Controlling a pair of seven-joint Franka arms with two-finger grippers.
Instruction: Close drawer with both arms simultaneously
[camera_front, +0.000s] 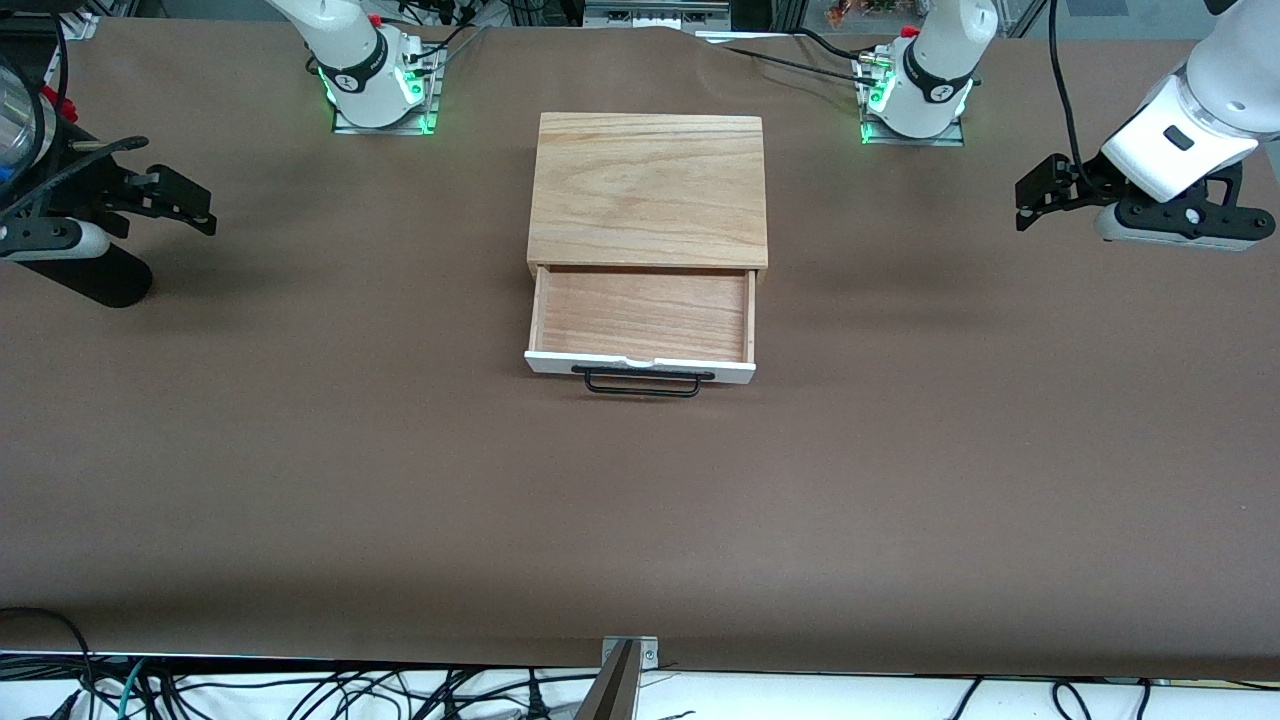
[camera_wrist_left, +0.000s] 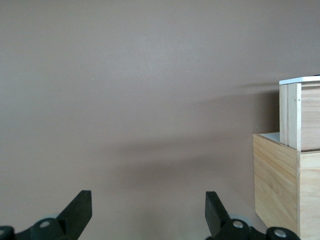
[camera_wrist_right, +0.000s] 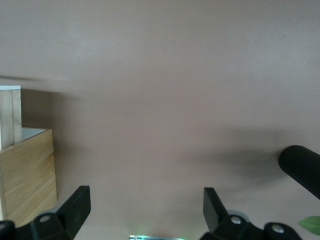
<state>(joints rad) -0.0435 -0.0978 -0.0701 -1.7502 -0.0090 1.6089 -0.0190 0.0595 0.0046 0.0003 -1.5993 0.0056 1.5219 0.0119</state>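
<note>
The drawer is pulled out of the light oak box toward the front camera, and it is empty. Its white front panel carries a thin black wire handle. My left gripper hangs open and empty above the table, well off toward the left arm's end. My right gripper hangs open and empty above the table toward the right arm's end. The left wrist view shows the open left gripper, the drawer's side and the box. The right wrist view shows the open right gripper, the drawer and the box.
The brown table spreads wide around the box. The green-lit arm bases stand along the edge farthest from the front camera. A black cylinder hangs by the right hand and shows in the right wrist view.
</note>
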